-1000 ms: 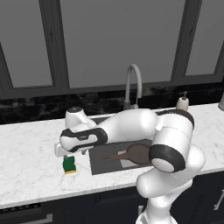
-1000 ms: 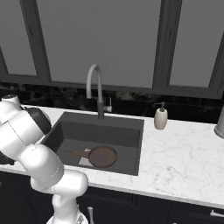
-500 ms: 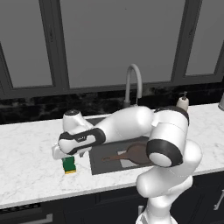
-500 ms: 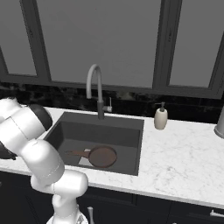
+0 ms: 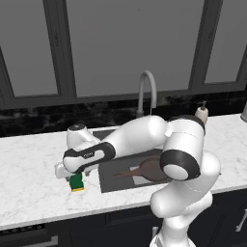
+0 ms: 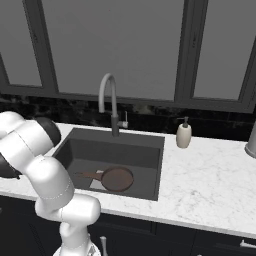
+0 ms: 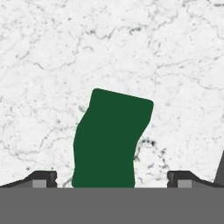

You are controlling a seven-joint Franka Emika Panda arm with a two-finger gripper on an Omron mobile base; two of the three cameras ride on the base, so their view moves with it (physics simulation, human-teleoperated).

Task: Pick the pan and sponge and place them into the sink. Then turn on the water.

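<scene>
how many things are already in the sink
1: the pan lies on the bottom of the sink, handle pointing left in the right base view. The sponge is on the counter left of the sink, under the open claw.

A white marble counter (image 6: 210, 170) runs beneath tall dark-framed windows (image 6: 115, 45), with a black backsplash (image 5: 43, 120) between them.

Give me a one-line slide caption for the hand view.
Open gripper poised above the green sponge on the white marble counter, fingertips either side.
</scene>
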